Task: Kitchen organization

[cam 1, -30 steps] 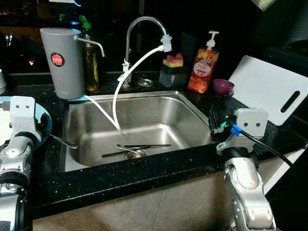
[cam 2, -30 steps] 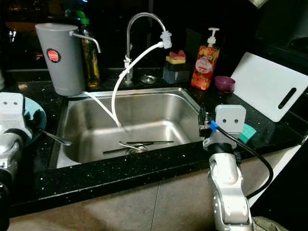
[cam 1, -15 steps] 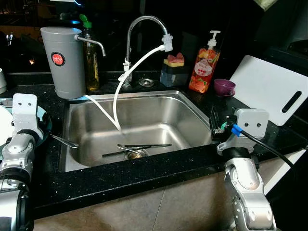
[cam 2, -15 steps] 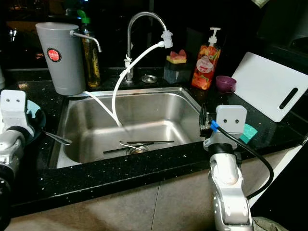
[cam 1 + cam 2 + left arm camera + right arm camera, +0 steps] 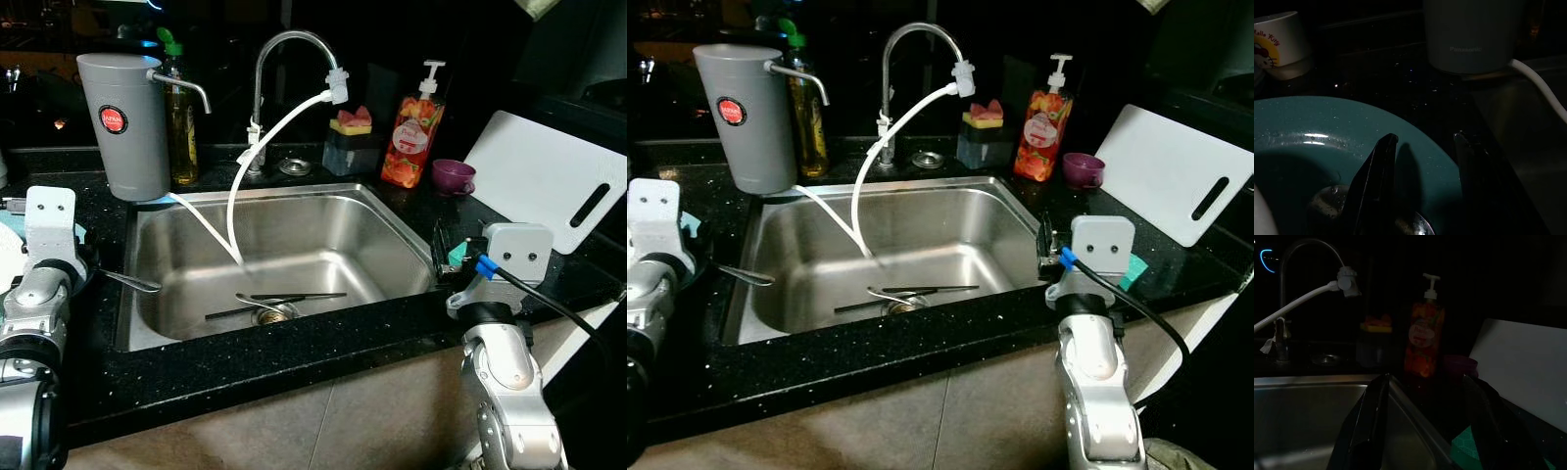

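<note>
My left gripper [image 5: 1422,144] stands open just above a teal plate [image 5: 1308,127] on the black counter left of the sink [image 5: 284,191]. A metal spoon [image 5: 132,282] lies with its bowl on the plate under the fingers and its handle over the sink's edge. Several utensils [image 5: 284,298] lie by the drain. My right gripper [image 5: 441,245] is open and holds nothing. It hovers at the sink's right rim, with a teal sponge [image 5: 1133,266] beside it.
A grey water filter [image 5: 122,127] and an oil bottle [image 5: 182,137] stand at the back left. Its white hose [image 5: 255,157] runs from the faucet [image 5: 284,44]. At the back right are a sponge holder [image 5: 353,147], soap bottle [image 5: 407,142], purple cup [image 5: 454,176] and white cutting board [image 5: 549,181]. A white mug [image 5: 1278,41] sits behind the plate.
The camera has shifted slightly. My left wrist has edged a little further over the plate. The right arm has barely moved.
</note>
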You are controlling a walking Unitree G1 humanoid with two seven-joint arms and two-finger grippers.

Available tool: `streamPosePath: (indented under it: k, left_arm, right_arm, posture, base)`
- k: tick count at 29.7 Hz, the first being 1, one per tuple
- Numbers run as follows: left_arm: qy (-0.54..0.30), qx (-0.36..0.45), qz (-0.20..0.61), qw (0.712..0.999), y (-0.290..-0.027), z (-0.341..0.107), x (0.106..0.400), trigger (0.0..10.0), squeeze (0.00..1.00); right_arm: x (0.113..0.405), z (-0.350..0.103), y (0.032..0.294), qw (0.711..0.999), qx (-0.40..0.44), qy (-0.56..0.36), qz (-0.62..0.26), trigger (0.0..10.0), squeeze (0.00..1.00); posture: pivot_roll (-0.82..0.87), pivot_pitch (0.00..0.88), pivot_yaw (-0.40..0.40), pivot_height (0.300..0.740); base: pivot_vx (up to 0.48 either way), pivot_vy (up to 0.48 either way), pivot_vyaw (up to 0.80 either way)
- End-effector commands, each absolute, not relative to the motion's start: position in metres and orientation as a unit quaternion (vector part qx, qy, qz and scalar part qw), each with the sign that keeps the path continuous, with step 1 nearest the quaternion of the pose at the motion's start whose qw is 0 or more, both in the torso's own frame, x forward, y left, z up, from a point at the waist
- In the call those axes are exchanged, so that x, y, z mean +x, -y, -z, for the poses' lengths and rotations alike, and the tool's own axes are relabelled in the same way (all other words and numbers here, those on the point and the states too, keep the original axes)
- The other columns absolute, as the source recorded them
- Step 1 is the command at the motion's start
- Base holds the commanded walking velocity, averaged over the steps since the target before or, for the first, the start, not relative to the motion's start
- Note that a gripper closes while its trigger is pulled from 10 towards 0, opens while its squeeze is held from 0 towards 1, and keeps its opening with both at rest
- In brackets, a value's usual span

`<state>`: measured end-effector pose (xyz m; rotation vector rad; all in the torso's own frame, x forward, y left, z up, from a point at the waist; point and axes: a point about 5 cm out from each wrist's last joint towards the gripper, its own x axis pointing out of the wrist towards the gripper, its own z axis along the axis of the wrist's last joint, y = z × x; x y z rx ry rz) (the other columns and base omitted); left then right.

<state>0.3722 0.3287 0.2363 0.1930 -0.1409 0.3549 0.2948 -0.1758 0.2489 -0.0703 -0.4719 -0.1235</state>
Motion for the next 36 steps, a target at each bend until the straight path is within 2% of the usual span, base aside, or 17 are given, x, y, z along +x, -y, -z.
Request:
streamPosePath:
  k: [1, 16, 36]
  left_arm:
    - [0.036, 0.096, -0.180, 0.978, -0.332, -0.221, 0.369, 10.0, 0.00]
    - [0.018, 0.099, -0.179, 0.979, -0.327, -0.211, 0.370, 10.0, 0.00]
    - [0.043, 0.095, -0.184, 0.977, -0.332, -0.220, 0.368, 10.0, 0.00]
  right_arm:
    - [0.294, -0.252, 0.178, 0.969, -0.038, 0.237, 0.064, 10.0, 0.00]
    - [0.291, -0.252, 0.180, 0.968, -0.040, 0.237, 0.068, 10.0, 0.00]
    - [0.292, -0.252, 0.179, 0.969, -0.038, 0.235, 0.066, 10.0, 0.00]
  posture:
    - [-0.01, 0.089, -0.108, 0.740]
    - [-0.02, 0.088, -0.105, 0.740]
    - [-0.02, 0.097, -0.110, 0.740]
  base:
    - [0.000, 0.000, 0.00]
    - [0.000, 0.000, 0.00]
    - [0.000, 0.000, 0.00]
